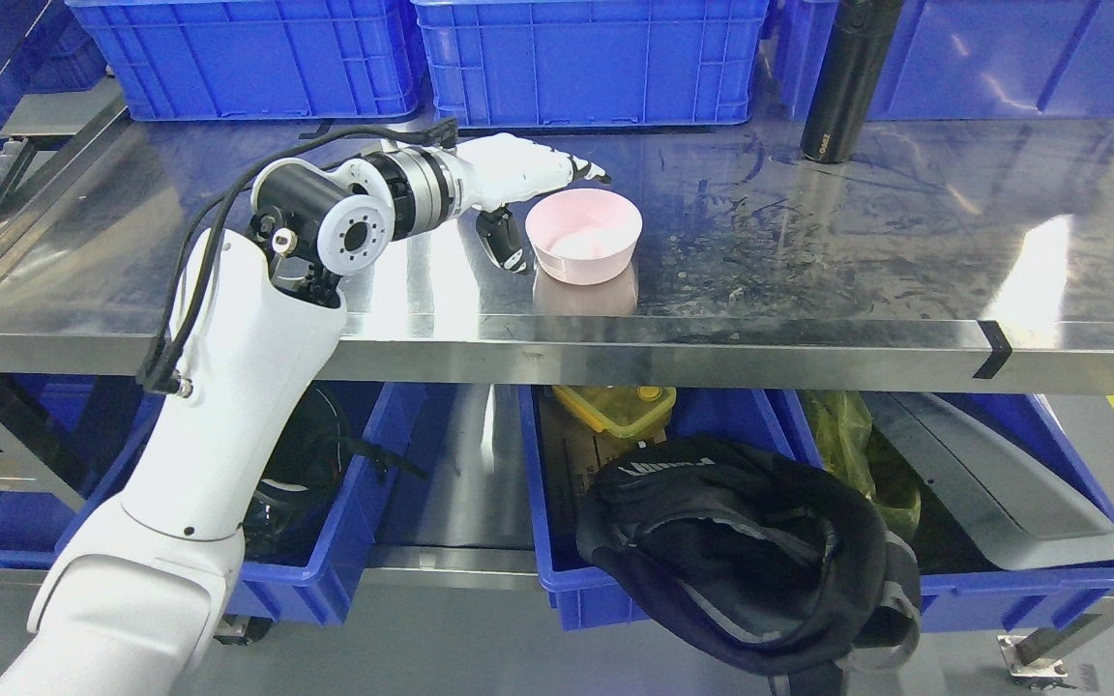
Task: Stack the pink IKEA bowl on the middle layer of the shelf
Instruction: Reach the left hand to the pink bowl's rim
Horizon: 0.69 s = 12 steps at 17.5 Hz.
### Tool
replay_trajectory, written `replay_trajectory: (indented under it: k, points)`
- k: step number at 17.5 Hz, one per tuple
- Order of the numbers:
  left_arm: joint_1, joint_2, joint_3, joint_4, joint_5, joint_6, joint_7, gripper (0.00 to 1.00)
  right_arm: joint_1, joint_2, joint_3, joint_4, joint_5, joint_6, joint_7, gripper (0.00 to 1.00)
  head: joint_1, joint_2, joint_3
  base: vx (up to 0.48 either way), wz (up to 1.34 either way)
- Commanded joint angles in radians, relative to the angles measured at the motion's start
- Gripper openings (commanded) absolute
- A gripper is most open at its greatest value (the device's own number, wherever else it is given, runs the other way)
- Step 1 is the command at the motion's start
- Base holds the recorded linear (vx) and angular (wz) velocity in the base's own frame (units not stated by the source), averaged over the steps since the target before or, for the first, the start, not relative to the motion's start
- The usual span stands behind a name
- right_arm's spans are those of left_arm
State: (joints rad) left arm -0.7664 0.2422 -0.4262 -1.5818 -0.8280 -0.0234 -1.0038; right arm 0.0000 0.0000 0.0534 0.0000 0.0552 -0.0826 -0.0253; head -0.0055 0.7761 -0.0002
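A pink bowl [584,235] stands upright on the steel shelf [808,242], near the middle. My left hand [538,198] reaches in from the lower left and sits just left of the bowl. Its fingers [576,169] stretch out past the bowl's far-left rim, and the thumb [504,242] hangs down beside the bowl's left wall. The fingers are spread and I cannot see them closed on the bowl. The right arm does not show.
Blue crates [586,58] line the back of the shelf. A black bottle [842,82] stands at the back right. Below the shelf, blue bins [615,580] hold a black bag [741,551], a yellow box and other items.
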Motion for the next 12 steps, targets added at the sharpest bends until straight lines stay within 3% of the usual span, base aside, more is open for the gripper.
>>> replay_trajectory:
  k: [1,8,12]
  points:
    - [-0.014,-0.081,-0.078,0.025,-0.049,0.048,-0.004,0.86,0.023,-0.017,0.000,-0.017,0.000,0.000,-0.001,1.00,0.0000,0.000,0.000,0.000,0.00]
    - [-0.036,-0.095,-0.075,0.132,-0.092,0.045,0.004,0.75,0.023,-0.017,-0.001,-0.017,0.000,0.000,-0.001,1.00,0.0000,0.000,0.000,0.000,0.00]
    - [-0.050,-0.135,-0.078,0.181,-0.094,0.042,0.005,0.74,0.023,-0.017,0.000,-0.017,0.000,0.000,-0.001,1.00,0.0000,0.000,0.000,0.000,0.00]
